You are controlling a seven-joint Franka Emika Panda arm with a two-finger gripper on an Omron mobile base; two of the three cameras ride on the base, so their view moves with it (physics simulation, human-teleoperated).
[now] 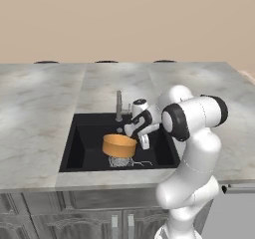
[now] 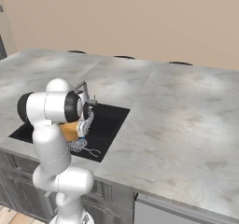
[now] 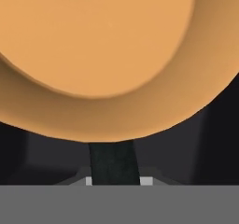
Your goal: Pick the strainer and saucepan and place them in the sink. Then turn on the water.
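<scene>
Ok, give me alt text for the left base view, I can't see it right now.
The gripper holds the orange saucepan by its handle over the black sink. The strainer lies in the sink just below the pan, with the faucet behind.

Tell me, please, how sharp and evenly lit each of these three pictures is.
Left base view: soft, even light, no glare; the sink is nearly featureless black, and the strainer is a blurry tangle. Right base view: same flat light, low resolution, arm hiding much of the basin. Hand view: the saucepan is very close and smooth orange with soft shading, its dark handle running down to the gripper.
</scene>
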